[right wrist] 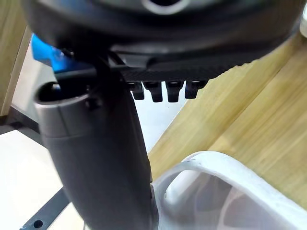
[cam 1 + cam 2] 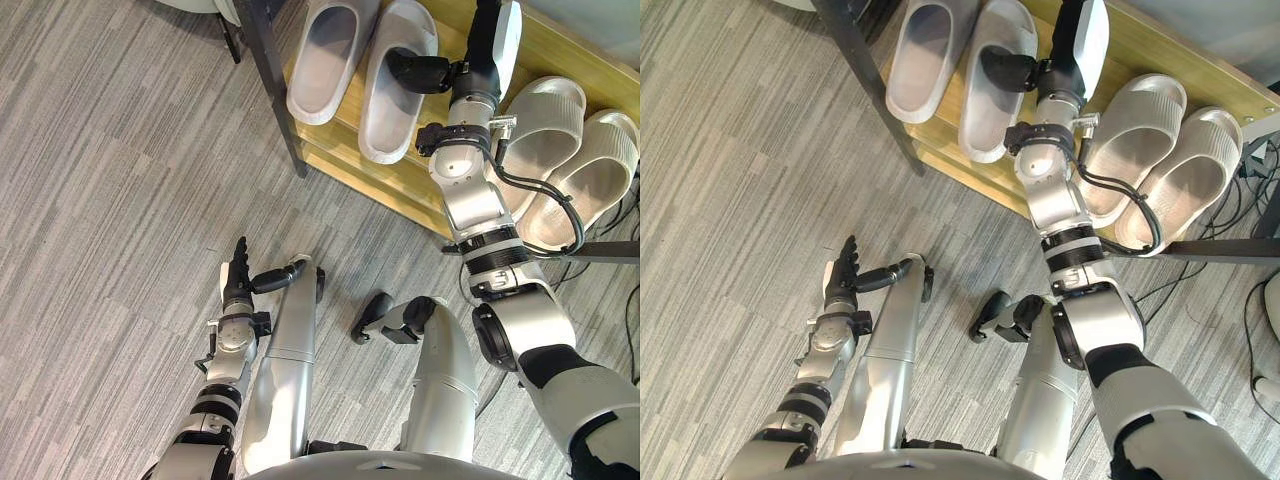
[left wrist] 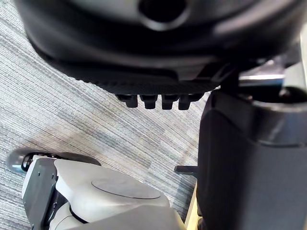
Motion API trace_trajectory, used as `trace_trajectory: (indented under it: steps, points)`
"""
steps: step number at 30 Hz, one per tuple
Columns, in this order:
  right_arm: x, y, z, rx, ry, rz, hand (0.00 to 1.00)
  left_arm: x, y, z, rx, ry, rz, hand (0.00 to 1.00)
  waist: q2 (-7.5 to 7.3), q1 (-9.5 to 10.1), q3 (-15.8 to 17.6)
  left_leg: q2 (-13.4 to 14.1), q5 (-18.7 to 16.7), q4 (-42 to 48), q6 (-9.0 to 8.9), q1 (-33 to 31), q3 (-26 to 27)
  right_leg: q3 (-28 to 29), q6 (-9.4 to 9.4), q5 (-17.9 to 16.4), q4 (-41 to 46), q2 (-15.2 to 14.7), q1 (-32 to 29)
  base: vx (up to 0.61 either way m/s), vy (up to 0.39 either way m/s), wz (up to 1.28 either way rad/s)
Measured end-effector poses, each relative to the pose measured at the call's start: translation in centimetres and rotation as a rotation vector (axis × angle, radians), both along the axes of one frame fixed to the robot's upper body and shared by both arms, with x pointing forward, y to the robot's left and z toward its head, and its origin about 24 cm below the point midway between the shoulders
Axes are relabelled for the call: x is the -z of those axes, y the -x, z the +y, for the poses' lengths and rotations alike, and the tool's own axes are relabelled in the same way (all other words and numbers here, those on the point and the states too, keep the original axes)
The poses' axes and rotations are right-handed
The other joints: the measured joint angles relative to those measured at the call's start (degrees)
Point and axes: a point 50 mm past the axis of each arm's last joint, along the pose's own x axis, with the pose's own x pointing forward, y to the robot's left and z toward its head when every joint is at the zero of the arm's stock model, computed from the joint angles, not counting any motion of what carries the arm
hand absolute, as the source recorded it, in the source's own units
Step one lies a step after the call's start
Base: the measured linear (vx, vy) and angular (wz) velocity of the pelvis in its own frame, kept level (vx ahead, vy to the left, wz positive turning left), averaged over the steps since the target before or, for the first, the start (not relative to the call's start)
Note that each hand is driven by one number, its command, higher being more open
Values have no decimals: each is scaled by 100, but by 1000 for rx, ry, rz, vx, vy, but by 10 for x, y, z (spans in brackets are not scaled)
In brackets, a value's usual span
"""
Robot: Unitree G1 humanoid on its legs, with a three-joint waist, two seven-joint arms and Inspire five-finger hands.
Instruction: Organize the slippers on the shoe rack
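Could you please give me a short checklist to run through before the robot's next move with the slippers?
1. Grey slippers side by side on the shoe rack: ok.
2. Beige slippers side by side on the rack: ok.
3. Right hand holds nothing, fingers straight: ok.
4. Right hand clear of the nearest grey slipper: cannot tell.
5. Left hand open, low over the floor: ok.

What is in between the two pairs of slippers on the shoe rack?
The robot's right hand hovers between the grey pair and the cream pair, over the bare wooden shelf. Both eye views show it.
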Motion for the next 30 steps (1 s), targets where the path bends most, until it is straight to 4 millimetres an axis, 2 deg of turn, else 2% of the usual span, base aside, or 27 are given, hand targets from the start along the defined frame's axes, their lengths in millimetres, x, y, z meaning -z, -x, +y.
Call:
trace_trajectory:
  steps: [7,12,16,22,25,30]
  points:
    - [18,11,-3,-29,5,15,100,1,0,1,-5,2,13,100,-1,-18,0,15,-4,0,5,36,20,18,3,-2,-1,6,28,-18,32,-1]
    - [45,38,-4,-73,-37,3,100,3,1,3,-14,2,30,100,-1,-37,-1,75,-20,-16,26,98,74,47,14,-7,-25,33,81,-21,33,-4]
    - [72,63,9,-121,-155,16,100,5,2,8,-43,13,41,100,-3,-90,-1,150,-52,-19,25,131,93,70,25,-13,-39,103,81,-18,20,-8]
    - [111,81,23,-168,-378,110,100,6,3,10,-54,14,51,100,-7,-114,1,183,-54,-54,16,188,138,115,32,-16,-41,120,82,-10,8,-2]
    - [122,85,27,-231,-481,147,100,7,4,11,-74,30,60,100,-14,-136,5,185,-43,-65,-6,195,150,125,31,-16,-45,118,82,-8,10,0]
    - [126,86,31,-334,-587,152,100,7,4,14,-87,31,64,100,-93,-147,14,186,-35,-114,-33,258,184,159,31,-16,-66,115,106,0,0,0]
